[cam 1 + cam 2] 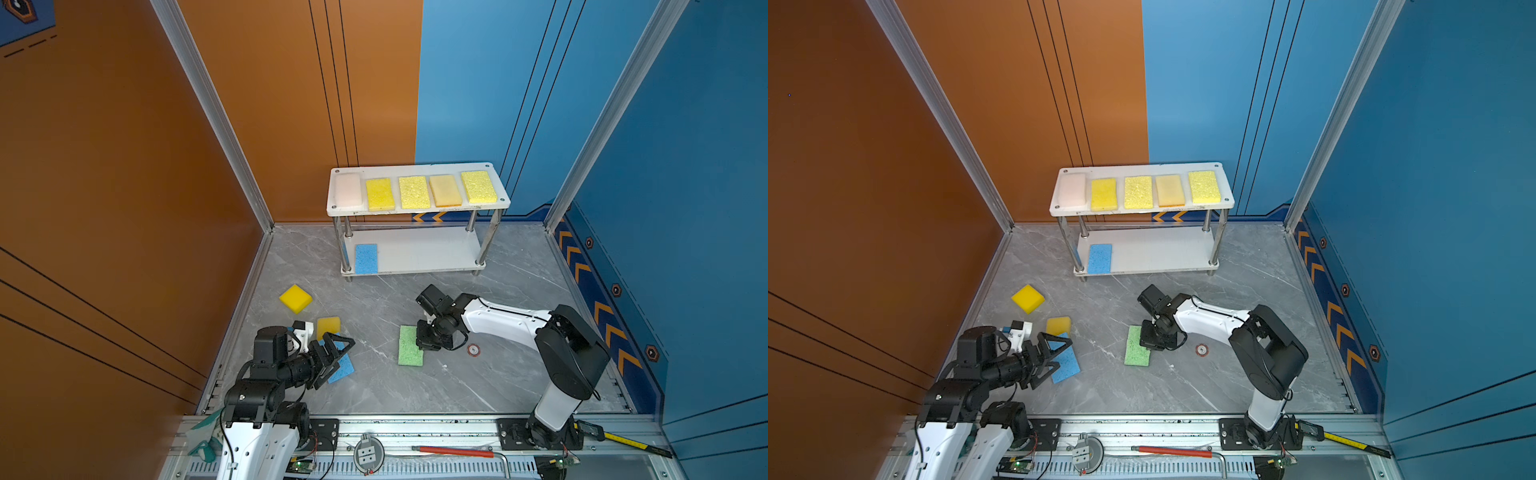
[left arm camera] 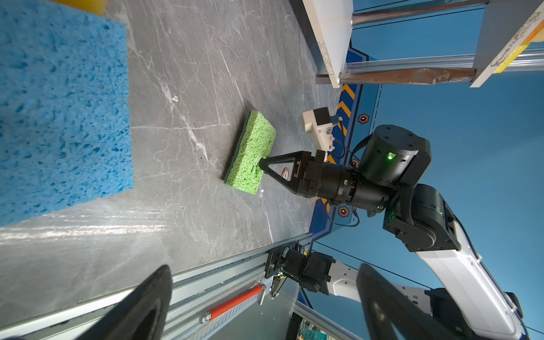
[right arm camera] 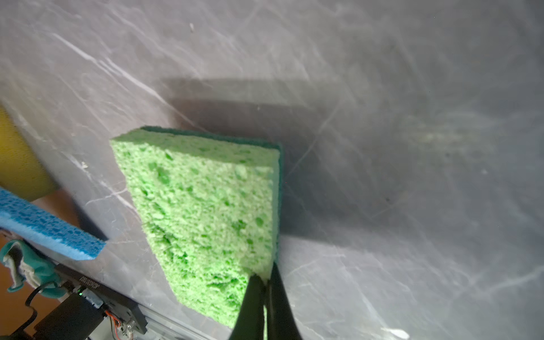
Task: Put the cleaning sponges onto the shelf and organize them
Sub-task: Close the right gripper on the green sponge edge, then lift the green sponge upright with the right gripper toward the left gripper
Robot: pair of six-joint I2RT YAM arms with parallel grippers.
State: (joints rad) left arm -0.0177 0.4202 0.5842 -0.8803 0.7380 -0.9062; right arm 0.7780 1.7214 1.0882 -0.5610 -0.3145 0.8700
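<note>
The green sponge (image 1: 409,349) is held just above the grey tabletop (image 1: 374,299), a little below the centre in both top views, with its long side running up the frame. The right fingers (image 3: 260,290) are pressed together on its right edge, near the middle of that edge, and a thin bit of green foam is squeezed between them. In the right wrist view a dark shadow lies under this sponge.

At the lower left in both top views a blue sponge (image 1: 344,370) lies flat on the tabletop. The left fingers (image 2: 147,306) hang over it, spread wide, and hold nothing. A yellow sponge (image 1: 328,326) sits just beside the upper end of the blue sponge. A brighter yellow sponge (image 1: 296,298) lies apart, further to the upper left.

The shelf (image 1: 415,210) stands above the centre, near the back wall. Its top board carries five sponges in one row: a pale pinkish sponge (image 1: 348,190) at the left end, then four yellow to yellow-orange ones. A second blue sponge (image 1: 366,258) lies at the left end of the lower board.
</note>
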